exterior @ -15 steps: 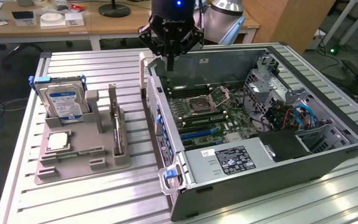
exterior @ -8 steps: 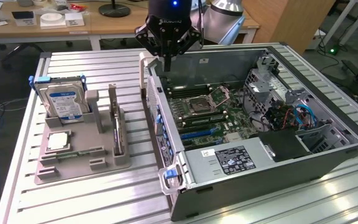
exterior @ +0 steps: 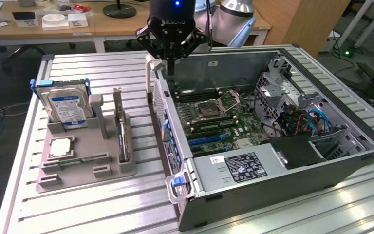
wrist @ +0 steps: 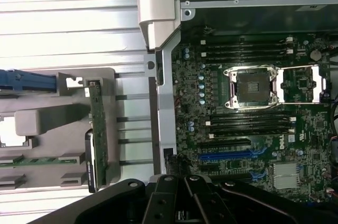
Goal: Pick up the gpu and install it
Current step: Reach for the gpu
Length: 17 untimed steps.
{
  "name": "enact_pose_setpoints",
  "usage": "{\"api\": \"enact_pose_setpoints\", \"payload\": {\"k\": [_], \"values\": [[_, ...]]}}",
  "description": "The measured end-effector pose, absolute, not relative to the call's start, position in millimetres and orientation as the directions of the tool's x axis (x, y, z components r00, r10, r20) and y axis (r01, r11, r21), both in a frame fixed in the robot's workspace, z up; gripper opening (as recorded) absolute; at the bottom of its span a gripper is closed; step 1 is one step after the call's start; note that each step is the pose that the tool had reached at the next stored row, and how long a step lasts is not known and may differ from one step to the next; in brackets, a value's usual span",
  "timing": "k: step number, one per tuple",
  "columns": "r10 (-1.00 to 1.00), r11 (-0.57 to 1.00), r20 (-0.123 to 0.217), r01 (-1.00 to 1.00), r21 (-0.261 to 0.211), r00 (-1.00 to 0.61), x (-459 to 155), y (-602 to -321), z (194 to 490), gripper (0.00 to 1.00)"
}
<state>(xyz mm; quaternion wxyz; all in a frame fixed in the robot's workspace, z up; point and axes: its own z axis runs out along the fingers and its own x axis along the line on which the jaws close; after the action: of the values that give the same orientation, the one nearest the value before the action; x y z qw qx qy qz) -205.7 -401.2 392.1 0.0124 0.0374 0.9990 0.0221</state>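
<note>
One thin, flat card, the gpu (exterior: pixel 121 127), stands on its long edge in a slot of the grey holder (exterior: pixel 76 171) at the exterior view's left. You see it nearly edge-on there, dark, with a pale strip rising at its far end. In the wrist view the gpu (wrist: pixel 97 134) shows as a narrow green strip with a dark body along one side. Just beside it in the holder, toward the exterior view's left, stands the blue-labelled hard drive (exterior: pixel 66 108), with a grey post between the two. Toward the exterior view's right you have a band of bare slatted table (exterior: pixel 141 161), and then the pale side wall of the open case (exterior: pixel 156 92), which rises higher than the card. Inside the case the motherboard (wrist: pixel 296 145) lies open from above, with a blue slot (wrist: pixel 224 156) near the wall. A silver power supply (exterior: pixel 235 168) closes off the case's near end, in the lower middle of the exterior view. Your claw (exterior: pixel 171 66) hangs in the upper middle of the exterior view, over the far end of that case wall. It is drawn narrow and carries nothing. In the wrist view the claw (wrist: pixel 178 186) is dark. The gpu sits lower in the exterior view and to the left of the claw, well apart from it, with the case wall's edge between them.
</note>
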Motion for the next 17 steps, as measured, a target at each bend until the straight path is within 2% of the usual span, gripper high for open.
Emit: {"api": "enact_pose_setpoints", "payload": {"k": [17], "values": [[0.075, 0.996, -0.023, 0.074, 0.045, -0.997, -224, -402, 392, 0.11]]}}
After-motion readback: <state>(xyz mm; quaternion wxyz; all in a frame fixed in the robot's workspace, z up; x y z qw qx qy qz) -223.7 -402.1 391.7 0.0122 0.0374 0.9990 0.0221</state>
